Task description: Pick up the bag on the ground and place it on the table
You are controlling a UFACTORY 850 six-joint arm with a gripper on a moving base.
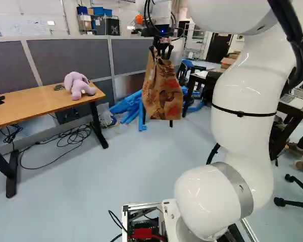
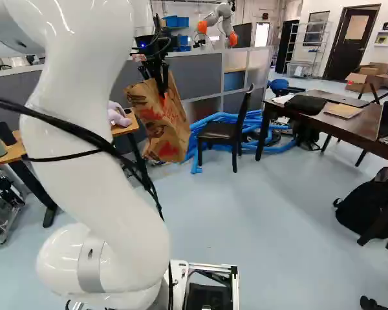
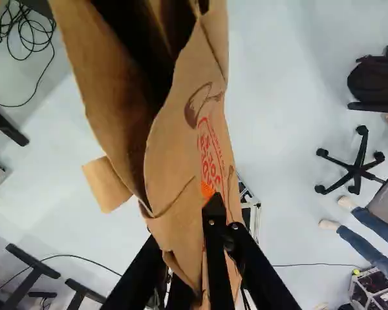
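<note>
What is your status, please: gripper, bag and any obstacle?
Gripper shut on top of paper bag. Bag hanging above floor, not on table. Plush toy on light wooden table, possible obstacle there.

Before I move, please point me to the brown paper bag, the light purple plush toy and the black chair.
Brown paper bag [image 1: 162,92]: left base view, middle of its broad side.
Light purple plush toy [image 1: 77,86]: left base view, middle of its body.
Black chair [image 2: 218,131]: right base view, on its seat.
</note>
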